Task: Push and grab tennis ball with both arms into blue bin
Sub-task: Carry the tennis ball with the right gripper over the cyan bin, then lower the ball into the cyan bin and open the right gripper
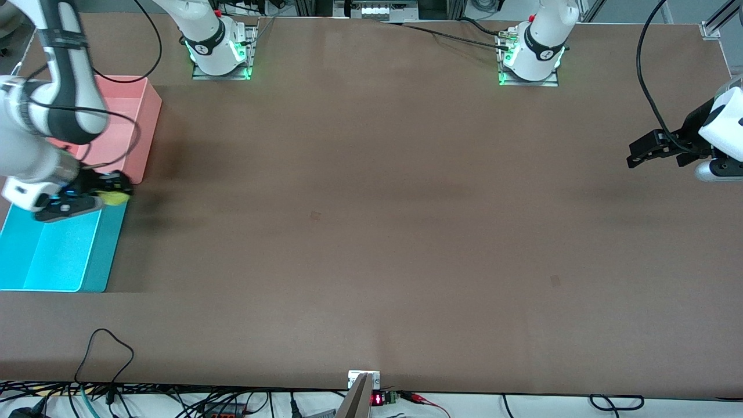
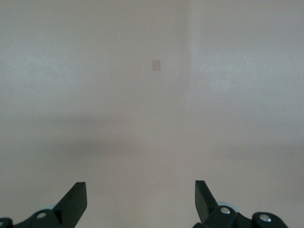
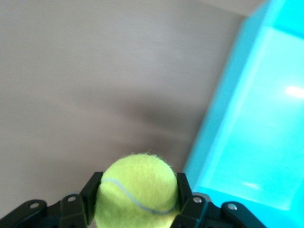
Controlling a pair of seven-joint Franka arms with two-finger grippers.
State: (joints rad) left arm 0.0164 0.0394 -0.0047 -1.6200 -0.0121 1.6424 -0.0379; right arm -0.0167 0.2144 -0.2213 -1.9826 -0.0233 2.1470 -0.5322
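My right gripper (image 1: 119,194) is shut on the yellow-green tennis ball (image 1: 115,198) and holds it over the rim of the blue bin (image 1: 35,264), at the bin's end next to the pink tub. In the right wrist view the ball (image 3: 137,187) sits between both black fingers (image 3: 91,192), with the bin's turquoise wall (image 3: 247,133) beside it. My left gripper (image 1: 638,152) is open and empty, in the air over the left arm's end of the table. The left wrist view shows only its fingertips (image 2: 76,199) over bare table.
A pink tub (image 1: 125,128) stands right beside the blue bin, toward the robots' bases, partly hidden by the right arm. Black cables hang along the table's front edge (image 1: 104,348). A small patch (image 1: 555,281) marks the brown table top.
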